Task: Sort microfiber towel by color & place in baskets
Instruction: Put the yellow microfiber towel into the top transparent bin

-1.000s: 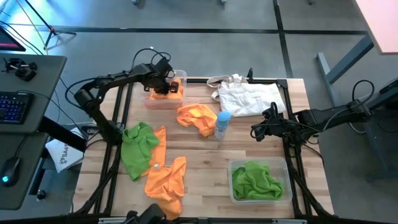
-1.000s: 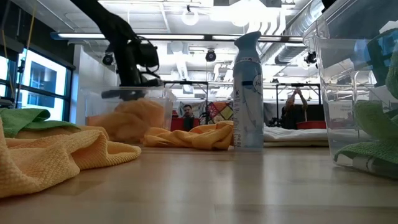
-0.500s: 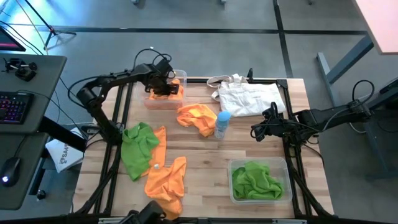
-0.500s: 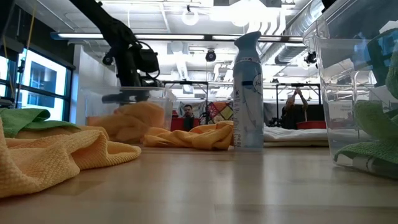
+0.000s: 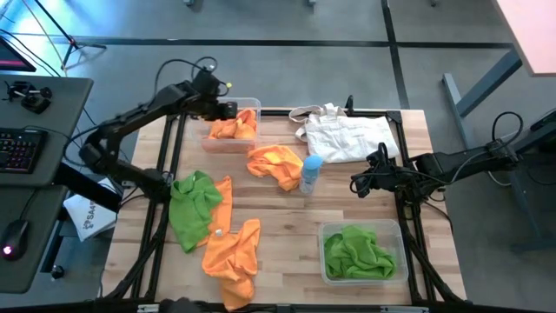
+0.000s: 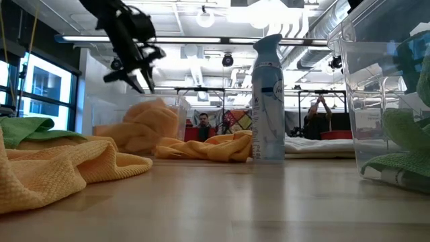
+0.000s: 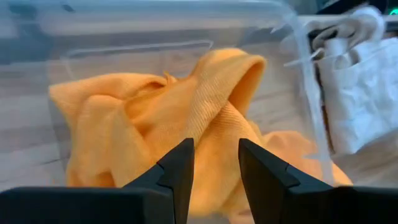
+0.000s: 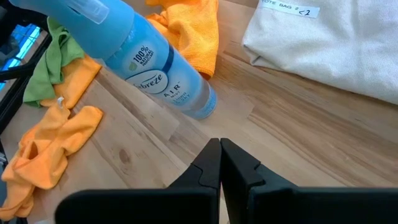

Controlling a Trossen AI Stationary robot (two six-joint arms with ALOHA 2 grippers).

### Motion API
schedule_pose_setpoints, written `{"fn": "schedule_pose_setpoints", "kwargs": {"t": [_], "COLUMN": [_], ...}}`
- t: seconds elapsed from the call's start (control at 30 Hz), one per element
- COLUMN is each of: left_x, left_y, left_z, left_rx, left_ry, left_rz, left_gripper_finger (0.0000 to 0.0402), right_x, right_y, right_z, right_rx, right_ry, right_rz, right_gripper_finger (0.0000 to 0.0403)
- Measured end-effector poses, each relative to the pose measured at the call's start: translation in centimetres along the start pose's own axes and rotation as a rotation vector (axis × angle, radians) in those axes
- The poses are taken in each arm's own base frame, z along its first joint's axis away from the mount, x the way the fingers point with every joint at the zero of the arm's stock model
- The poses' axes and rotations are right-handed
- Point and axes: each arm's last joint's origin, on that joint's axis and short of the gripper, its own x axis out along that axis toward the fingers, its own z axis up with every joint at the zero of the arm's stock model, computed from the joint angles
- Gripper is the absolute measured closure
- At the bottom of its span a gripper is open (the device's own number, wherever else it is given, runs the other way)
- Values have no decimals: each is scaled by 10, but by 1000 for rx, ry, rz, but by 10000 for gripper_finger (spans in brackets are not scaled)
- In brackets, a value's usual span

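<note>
My left gripper (image 5: 228, 110) hovers open over the left end of the clear basket (image 5: 228, 149) at the table's far left. An orange microfiber towel (image 7: 186, 112) lies crumpled in that basket, below the open fingers and apart from them. The second basket (image 5: 323, 228), near right, holds green towels (image 5: 358, 252). Loose on the table lie an orange towel (image 5: 276, 165), a green one (image 5: 193, 204) and another orange one (image 5: 233, 248). My right gripper (image 5: 356, 183) waits shut just right of the table's middle.
A light-blue spray bottle (image 5: 310, 174) stands upright at mid-table, between the loose orange towel and my right gripper. A white tote bag (image 5: 347, 135) lies at the far right. Bare wood shows in the near middle of the table.
My left gripper has opened and let go of the orange towel, which now lies heaped in the far-left basket. The gripper has then risen out of the basket.
</note>
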Motion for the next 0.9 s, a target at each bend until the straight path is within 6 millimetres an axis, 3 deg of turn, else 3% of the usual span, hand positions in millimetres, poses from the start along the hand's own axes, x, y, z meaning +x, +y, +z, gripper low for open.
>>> {"fn": "schedule_pose_setpoints", "kwargs": {"t": [0.33,0.9], "left_x": [-47,-73], "left_y": [-16,-78], "left_z": [-28,-118], "left_rx": [91,235], "left_ry": [-63,-41], "left_rz": [-68,-153], "left_gripper_finger": [286,287], "right_x": [0,0], "right_y": [0,0], "right_z": [0,0], "right_rx": [-62,-150], "right_ry": [0,6], "right_rz": [-1,2], "right_gripper_finger": [403,403]}}
